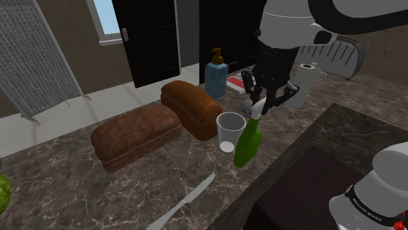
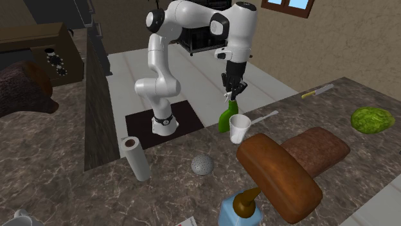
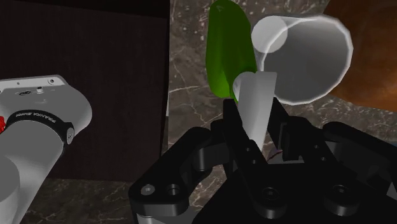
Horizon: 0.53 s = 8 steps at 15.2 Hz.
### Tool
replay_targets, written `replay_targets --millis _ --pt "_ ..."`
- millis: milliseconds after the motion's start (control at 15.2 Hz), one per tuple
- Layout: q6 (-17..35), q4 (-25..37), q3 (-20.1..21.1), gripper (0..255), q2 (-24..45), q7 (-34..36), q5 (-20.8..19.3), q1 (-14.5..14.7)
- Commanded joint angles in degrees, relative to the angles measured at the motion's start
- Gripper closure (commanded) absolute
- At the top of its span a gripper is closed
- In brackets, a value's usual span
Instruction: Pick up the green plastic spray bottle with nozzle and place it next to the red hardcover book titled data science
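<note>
While it hangs tilted from the hand (image 1: pixel 260 104), spray bottle (image 1: pixel 247 145): green body with a white nozzle (image 3: pixel 254 102) on top. Its base is at the worktop's (image 1: pixel 65 189) near edge, the edge facing the stand (image 1: pixel 301 189). I cannot tell whether the base touches the stone.
Hand: the black fingers pinch the white nozzle from both sides, and the green body juts out beyond them.
Handling: probably light and stiff, with smooth plastic that may slip. Held this high, the body can swing or twist in the grip, so slow moves look wise. A hold lower on the neck would be steadier.
Cup (image 1: pixel 230 129): white and upright, just beside the bottle and perhaps touching it. It looks light enough for a swinging base to tip it.
Loaves: a brown loaf (image 1: pixel 193 108) lies behind the cup, and a second loaf (image 1: pixel 136 136) lies farther along the worktop. Together they close off that side.
Red book (image 1: pixel 238 82): lies flat near the worktop's far edge, just beside the blue soap dispenser (image 1: pixel 216 75).
Paper roll (image 1: pixel 306 82): stands upright on the book's other side.
Open room: stone between the loaf's end and the paper roll leaves a lane from the near edge to the book, but a grey speckled ball sits in it. The bottle should lift clear of the cup first.
Near edge: there is a drop toward the stand, so a slip here would likely send the bottle off the worktop.
Knife (image 1: pixel 186 202): lies near the near edge, its tip close to the bottle.
</note>
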Motion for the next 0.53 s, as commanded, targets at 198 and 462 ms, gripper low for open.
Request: replay_targets --millis 198,462 --pt "-0.01 -0.01 0.01 255 0.0 0.0 0.0 0.0" --pt "-2.02 2.49 -0.58 255 0.58 0.22 -0.64 -0.36"
